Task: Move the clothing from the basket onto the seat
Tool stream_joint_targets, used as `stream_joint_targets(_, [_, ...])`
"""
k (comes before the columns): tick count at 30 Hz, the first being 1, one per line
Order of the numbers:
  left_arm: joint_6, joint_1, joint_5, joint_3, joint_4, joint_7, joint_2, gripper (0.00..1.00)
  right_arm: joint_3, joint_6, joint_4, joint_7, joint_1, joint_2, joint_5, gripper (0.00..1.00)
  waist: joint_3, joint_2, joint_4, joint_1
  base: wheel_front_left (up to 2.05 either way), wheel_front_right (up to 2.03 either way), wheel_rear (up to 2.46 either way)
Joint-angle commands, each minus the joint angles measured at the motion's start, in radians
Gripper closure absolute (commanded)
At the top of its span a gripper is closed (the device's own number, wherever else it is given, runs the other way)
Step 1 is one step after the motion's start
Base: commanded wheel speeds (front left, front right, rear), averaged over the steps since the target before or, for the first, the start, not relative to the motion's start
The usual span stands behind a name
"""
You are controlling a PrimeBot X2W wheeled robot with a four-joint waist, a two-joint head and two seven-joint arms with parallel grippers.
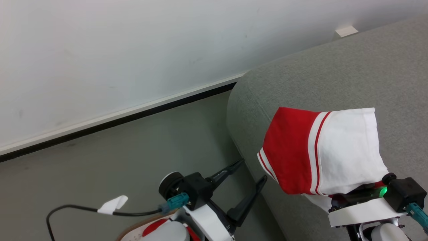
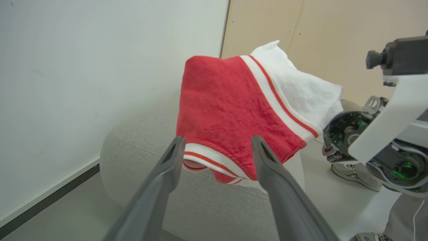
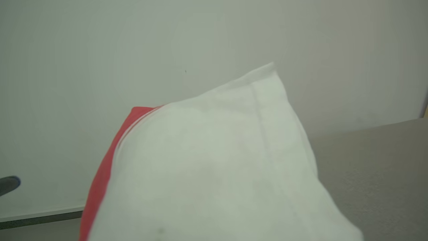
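Gripping a red-and-white sports garment (image 1: 321,150) that drapes over it, the closed right tool (image 1: 361,196) poises it above the grey seat (image 1: 334,77) for release, while the left tool (image 1: 253,170) gapes empty alongside.

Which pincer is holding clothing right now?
The right pincer, shut on the soft red-and-white striped garment draped over it; the left pincer stands open and empty.

One garment (image 1: 321,150), red and white, is hanging above one grey seat (image 1: 367,73). One basket (image 1: 132,234) is peeking in below. Two dark fingers (image 1: 224,173) of the left gripper (image 1: 253,169) are standing apart, and two shoes (image 2: 351,172) are resting beyond.
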Motion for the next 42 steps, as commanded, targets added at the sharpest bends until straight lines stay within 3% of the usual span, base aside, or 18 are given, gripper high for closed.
stream_joint_targets(1, [-0.001, 0.004, 0.016, -0.002, 0.007, -0.005, 0.002, 0.0, -0.007, -0.002, -0.011, -0.002, 0.011, 0.002, -0.003, 1.0, 0.018, -0.0001, -0.03, -0.0001, 0.0, 0.0, 0.0])
stream_joint_targets(11, [-0.005, -0.009, 0.024, -0.005, 0.015, -0.007, -0.001, 0.0, -0.018, -0.002, -0.023, -0.002, 0.015, 0.006, -0.006, 1.0, 0.028, -0.0001, -0.044, -0.0001, 0.0, 0.0, 0.0])
stream_joint_targets(21, [-0.009, -0.055, 0.039, -0.005, -0.006, 0.013, 0.021, 0.0, -0.063, -0.002, 0.004, 0.003, -0.088, -0.015, -0.012, 1.0, 0.103, -0.0001, 0.004, -0.0001, 0.0, 0.0, 0.0])
stream_joint_targets(34, [-0.015, -0.14, 0.059, 0.02, -0.107, 0.065, 0.102, 0.0, -0.214, -0.002, 0.11, 0.111, -0.481, -0.15, 0.016, 1.0, 0.332, -0.0001, 0.133, -0.0001, 0.0, 0.0, 0.0])
stream_joint_targets(42, [-0.014, -0.192, 0.064, 0.054, -0.148, 0.064, 0.133, 0.0, -0.327, -0.002, 0.215, 0.163, -0.695, -0.265, -0.049, 1.0, 0.476, -0.0001, 0.216, -0.0001, 0.0, 0.0, 0.0])
